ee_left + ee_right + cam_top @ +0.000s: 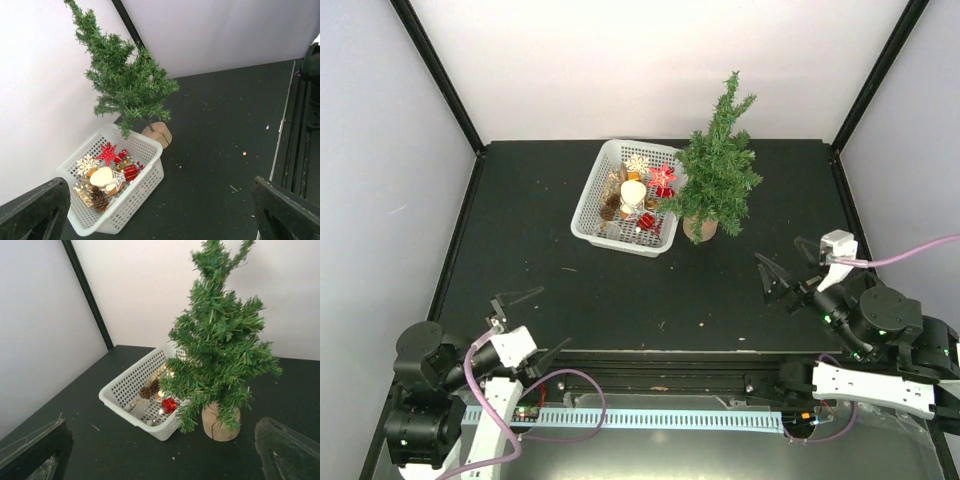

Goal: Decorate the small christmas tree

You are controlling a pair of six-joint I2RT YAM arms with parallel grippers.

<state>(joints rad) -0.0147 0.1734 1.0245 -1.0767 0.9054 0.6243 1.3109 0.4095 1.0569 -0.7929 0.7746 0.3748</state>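
The small christmas tree (717, 165) stands upright on its round tan base (700, 229) at the back middle of the black table. It shows no ornaments on its branches in the left wrist view (130, 85) or the right wrist view (220, 350). Touching its left side is a white basket (588, 207) holding a red star (107, 152), a white snowflake (87, 164), a pine cone (98, 199) and a red gift box (131, 172). My left gripper (535, 322) is open at the near left, far from both. My right gripper (788, 262) is open at the near right, facing the tree.
White walls with black corner posts (435, 70) close in the table on three sides. A raised black rail (660, 360) and a pale blue cable tray (660, 418) run along the near edge. A pink cable (920, 250) trails from the right arm.
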